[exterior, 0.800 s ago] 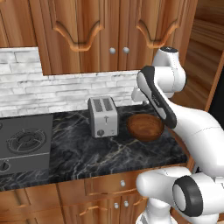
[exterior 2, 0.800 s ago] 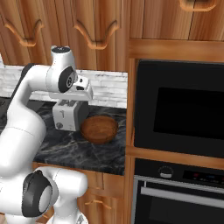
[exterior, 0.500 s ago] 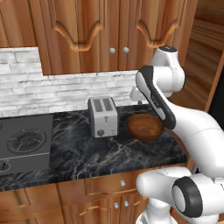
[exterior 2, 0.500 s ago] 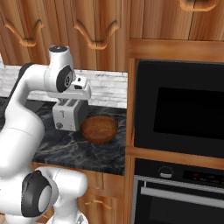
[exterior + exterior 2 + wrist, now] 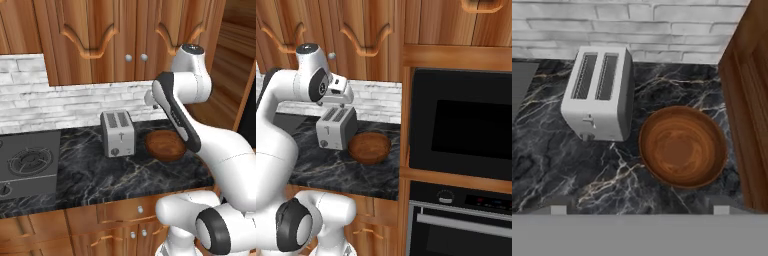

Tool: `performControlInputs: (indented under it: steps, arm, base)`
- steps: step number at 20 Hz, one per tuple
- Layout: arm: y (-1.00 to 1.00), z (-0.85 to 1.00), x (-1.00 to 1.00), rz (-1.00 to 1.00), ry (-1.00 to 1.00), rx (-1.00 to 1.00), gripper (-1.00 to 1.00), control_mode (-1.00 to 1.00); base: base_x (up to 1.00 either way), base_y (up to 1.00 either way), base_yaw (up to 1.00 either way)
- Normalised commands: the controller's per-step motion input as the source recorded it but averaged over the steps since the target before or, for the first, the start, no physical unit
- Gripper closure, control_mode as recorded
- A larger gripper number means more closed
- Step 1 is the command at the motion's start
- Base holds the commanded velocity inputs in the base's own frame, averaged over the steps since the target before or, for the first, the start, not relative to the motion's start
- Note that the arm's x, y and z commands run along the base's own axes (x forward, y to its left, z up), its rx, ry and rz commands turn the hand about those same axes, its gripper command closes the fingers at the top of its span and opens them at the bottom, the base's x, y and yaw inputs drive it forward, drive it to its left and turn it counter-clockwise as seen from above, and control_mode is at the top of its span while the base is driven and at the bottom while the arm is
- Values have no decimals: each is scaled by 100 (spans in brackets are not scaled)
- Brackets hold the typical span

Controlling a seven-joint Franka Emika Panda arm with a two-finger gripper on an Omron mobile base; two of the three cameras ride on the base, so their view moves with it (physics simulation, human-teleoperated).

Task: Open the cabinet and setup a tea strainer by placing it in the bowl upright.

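Gripper (image 5: 342, 103) hanging over bowl (image 5: 683, 146) and toaster (image 5: 601, 92), cabinet (image 5: 117, 37) shut.

The gripper is hovering high above the dark marble counter (image 5: 557, 165), pointing down; its fingertips are barely showing, so whether they are spread is hard to tell. The bowl is sitting below and slightly right of it, the toaster just left of the bowl. The cabinet doors are standing closed above and behind it.
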Motion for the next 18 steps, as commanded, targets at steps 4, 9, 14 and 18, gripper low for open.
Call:
performControlInputs:
  steps: [4, 9, 14, 18]
  arm:
    - [27, 64, 0, -5, -18, 0, -100, -100]
    - [9, 69, 0, -6, -23, 0, -100, -100]
    - [0, 65, 2, -5, -20, 0, -100, -100]
    - [0, 43, 16, 0, -12, 0, -100, -100]
  base:
    - [0, 0, 0]
    - [0, 0, 0]
    - [0, 0, 0]
    - [0, 0, 0]
